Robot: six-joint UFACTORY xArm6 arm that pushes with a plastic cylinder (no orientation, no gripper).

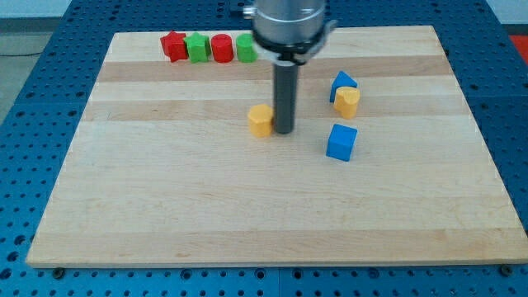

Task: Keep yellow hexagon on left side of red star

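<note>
The yellow hexagon [261,120] lies near the middle of the wooden board [165,206]. My tip [284,130] stands just to the hexagon's right, touching or almost touching it. The red star [173,45] sits at the view's top left, at the left end of a row of blocks. The hexagon is to the right of the star and well below it.
To the star's right in the row are a green block [196,48], a red cylinder [221,48] and a second green block [246,48], partly behind the arm. At the right lie a blue block [342,82], a yellow block [347,101] and a blue cube [341,142].
</note>
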